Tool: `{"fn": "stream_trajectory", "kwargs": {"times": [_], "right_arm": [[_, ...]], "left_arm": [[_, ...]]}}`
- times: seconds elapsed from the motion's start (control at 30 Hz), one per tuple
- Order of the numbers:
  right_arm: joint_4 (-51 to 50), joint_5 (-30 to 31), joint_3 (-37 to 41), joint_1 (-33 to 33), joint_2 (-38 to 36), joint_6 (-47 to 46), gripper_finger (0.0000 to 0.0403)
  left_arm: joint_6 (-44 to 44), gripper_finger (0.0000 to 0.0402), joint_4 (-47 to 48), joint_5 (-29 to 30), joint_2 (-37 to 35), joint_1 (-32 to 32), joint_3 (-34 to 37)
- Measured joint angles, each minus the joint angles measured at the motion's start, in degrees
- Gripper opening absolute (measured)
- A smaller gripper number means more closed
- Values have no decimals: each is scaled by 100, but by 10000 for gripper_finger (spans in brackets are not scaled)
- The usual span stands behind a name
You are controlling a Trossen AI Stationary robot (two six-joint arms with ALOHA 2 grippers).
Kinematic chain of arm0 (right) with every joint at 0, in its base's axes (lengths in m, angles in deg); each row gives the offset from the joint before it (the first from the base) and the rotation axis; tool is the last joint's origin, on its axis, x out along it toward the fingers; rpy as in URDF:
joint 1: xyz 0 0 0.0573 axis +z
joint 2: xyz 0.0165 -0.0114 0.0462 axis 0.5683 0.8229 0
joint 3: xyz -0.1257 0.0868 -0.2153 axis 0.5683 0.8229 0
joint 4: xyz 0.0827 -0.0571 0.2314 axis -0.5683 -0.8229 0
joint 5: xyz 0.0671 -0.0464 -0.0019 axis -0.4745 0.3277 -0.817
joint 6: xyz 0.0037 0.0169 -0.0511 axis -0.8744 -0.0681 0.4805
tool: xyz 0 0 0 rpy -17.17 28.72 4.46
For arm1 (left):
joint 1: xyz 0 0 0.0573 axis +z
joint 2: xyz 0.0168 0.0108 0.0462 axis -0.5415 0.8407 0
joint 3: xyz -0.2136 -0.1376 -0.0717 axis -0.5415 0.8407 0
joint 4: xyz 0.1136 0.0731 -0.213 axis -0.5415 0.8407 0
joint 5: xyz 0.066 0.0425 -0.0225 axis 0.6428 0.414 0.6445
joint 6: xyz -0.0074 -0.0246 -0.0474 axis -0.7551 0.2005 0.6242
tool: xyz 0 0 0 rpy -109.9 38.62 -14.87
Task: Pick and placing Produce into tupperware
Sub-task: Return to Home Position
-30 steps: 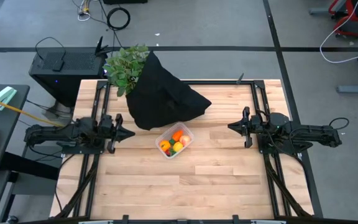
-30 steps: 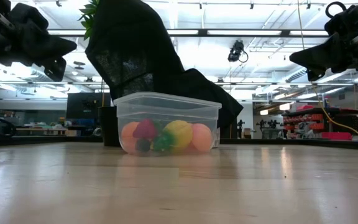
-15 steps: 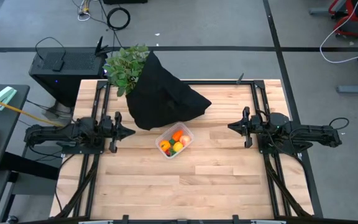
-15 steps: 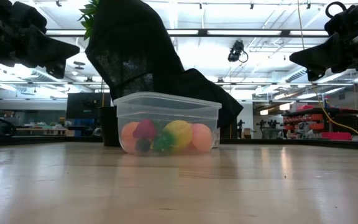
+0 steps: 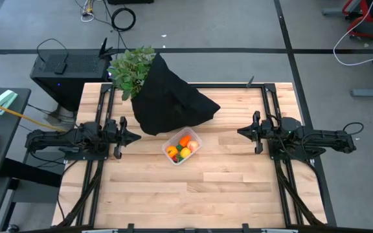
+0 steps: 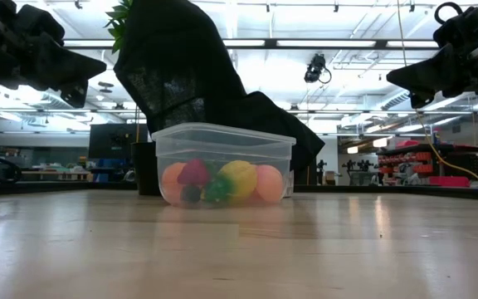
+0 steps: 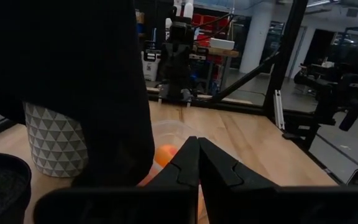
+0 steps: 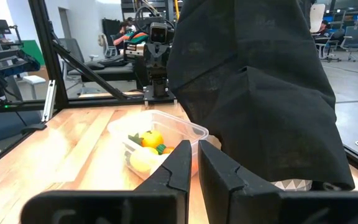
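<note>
Sitting in tupperware (image 5: 182,148), produce (image 5: 180,149), claws apart.

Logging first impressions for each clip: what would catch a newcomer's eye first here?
The clear tupperware at mid-table, already full of bright produce. Behind it, touching its far side, a black cloth heaps over a leafy plant. The left gripper and right gripper sit shut at opposite sides, empty.

Even overhead lighting, ceiling strip lights (image 6: 247,43) bright and glaring in low view, soft sheen on bench (image 6: 239,249) near the camera, black cloth (image 7: 61,74) dim and featureless in left wrist view, near foreground blurred.
</note>
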Motion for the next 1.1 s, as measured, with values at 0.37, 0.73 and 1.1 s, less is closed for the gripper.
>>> {"fn": "stream_trajectory", "kwargs": {"times": [0.37, 0.73, 1.1], "right_arm": [[-1, 1, 0, 1, 2, 0, 34], [-2, 0, 0, 0, 1, 0, 34], [-2, 2, 0, 0, 2, 0, 34]], "left_arm": [[7, 18, -208, 2, 0, 0, 7], [4, 19, -270, 0, 0, 0, 7], [4, 22, -286, 0, 0, 0, 7]]}}
